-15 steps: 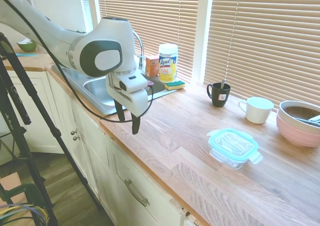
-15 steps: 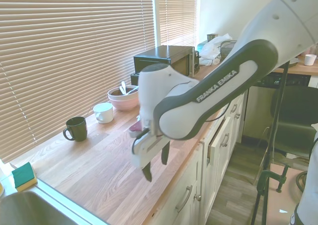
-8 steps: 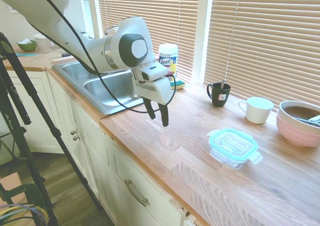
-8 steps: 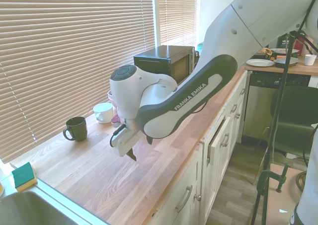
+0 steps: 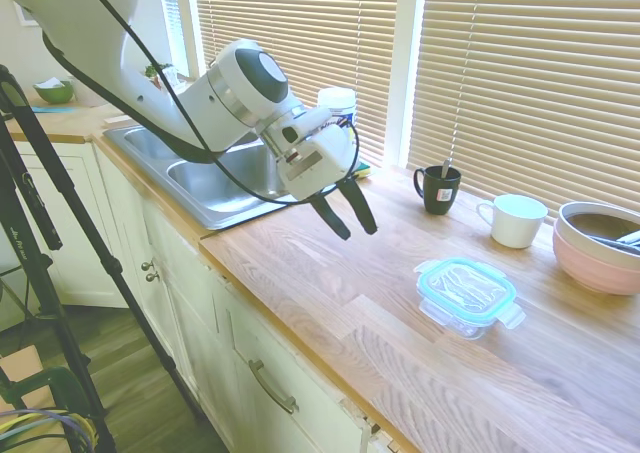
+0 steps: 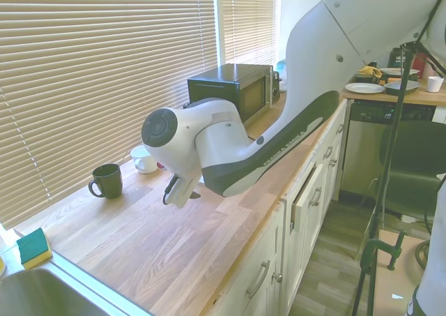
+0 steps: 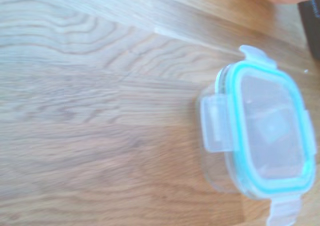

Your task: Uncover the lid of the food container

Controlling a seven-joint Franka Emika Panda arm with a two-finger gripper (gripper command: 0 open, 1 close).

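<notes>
The food container [image 5: 452,316], a low clear glass dish, sits on the wooden counter well back from its front edge. On it rests the lid [image 5: 466,285], clear with a teal rim and snap tabs sticking out. My gripper [image 5: 355,223] hangs open above the counter, well to the left of the container and apart from it, its dark fingers [image 5: 333,219] slanted down toward the right. The wrist view shows the lid [image 7: 270,136] on the container [image 7: 218,175] from above, with one tab [image 7: 215,123] folded down the side. In the second exterior view the arm hides the container.
Behind the container stand a dark mug [image 5: 437,188], a white cup [image 5: 513,220] and a pink bowl [image 5: 598,248] with a utensil in it. A steel sink [image 5: 210,183] lies left, with a wipes canister [image 5: 337,108] and sponge behind it. A microwave [image 6: 233,86] is at the counter's far end.
The arm has swung from the counter's front edge near the sink toward the container. The wrist has tilted, so the fingers now slant toward the container instead of pointing straight down.
</notes>
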